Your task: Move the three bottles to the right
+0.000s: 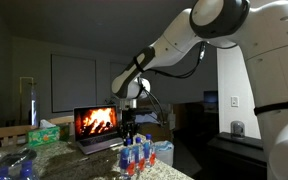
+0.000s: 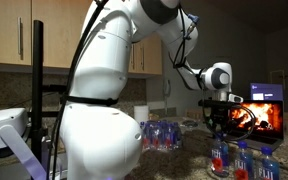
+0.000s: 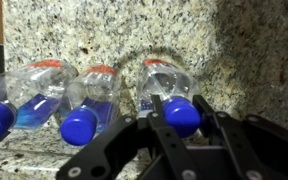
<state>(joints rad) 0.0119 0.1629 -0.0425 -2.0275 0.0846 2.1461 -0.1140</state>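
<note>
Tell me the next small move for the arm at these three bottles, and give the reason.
Probably lift slightly, then carry sideways. In the wrist view the gripper has its jaws shut on the blue cap of the nearest small clear plastic bottle, while the other two clear blue-capped bottles stand close beside it on the speckled granite counter; lifting first should avoid knocking them.

A laptop (image 1: 97,128) stands open on the speckled granite counter (image 3: 114,35), its screen showing a fire; in the first exterior view a green tissue box (image 1: 44,135) sits beside it, near wooden chair backs (image 2: 24,35)
</note>
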